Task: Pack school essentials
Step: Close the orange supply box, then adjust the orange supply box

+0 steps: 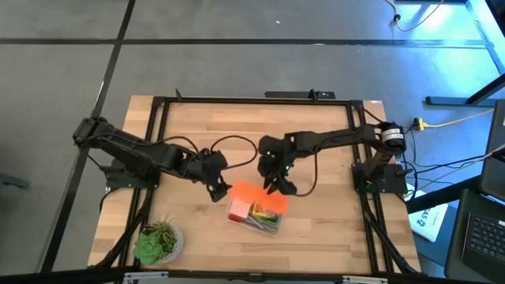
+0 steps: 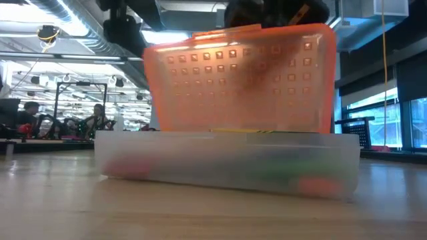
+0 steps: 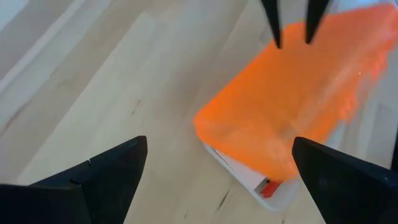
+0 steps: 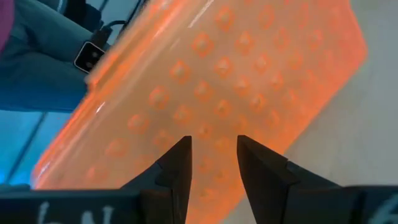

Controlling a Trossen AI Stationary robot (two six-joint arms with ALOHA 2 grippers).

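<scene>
A clear plastic box [image 1: 254, 221] lies on the wooden table, near the front and the middle. Its orange perforated lid [image 1: 257, 194] stands raised from the box's far long side [image 2: 237, 77]. School essentials lie inside: a yellow-green crayon box [image 1: 265, 211] and a pink thing [image 1: 237, 208] show from above, and a small red thing [image 3: 267, 186] shows at one corner. My left gripper [image 1: 220, 190] hangs wide open above the table, left of the box, with nothing between its fingers. My right gripper [image 1: 278, 186] is at the lid's far face [image 4: 249, 74], its fingers [image 4: 177, 165] a narrow gap apart. My right gripper slants down from the far side toward the lid's outer face near its free edge [image 3: 292, 46]. Nothing is between its fingers. I cannot tell whether the fingertips touch the lid.
A green potted plant [image 1: 158, 241] stands at the table's near left corner. A black frame [image 1: 237, 100] runs round the table's far edge and sides. Bare wood lies right of the box. A person's clothing [image 4: 37, 68] shows beyond the lid.
</scene>
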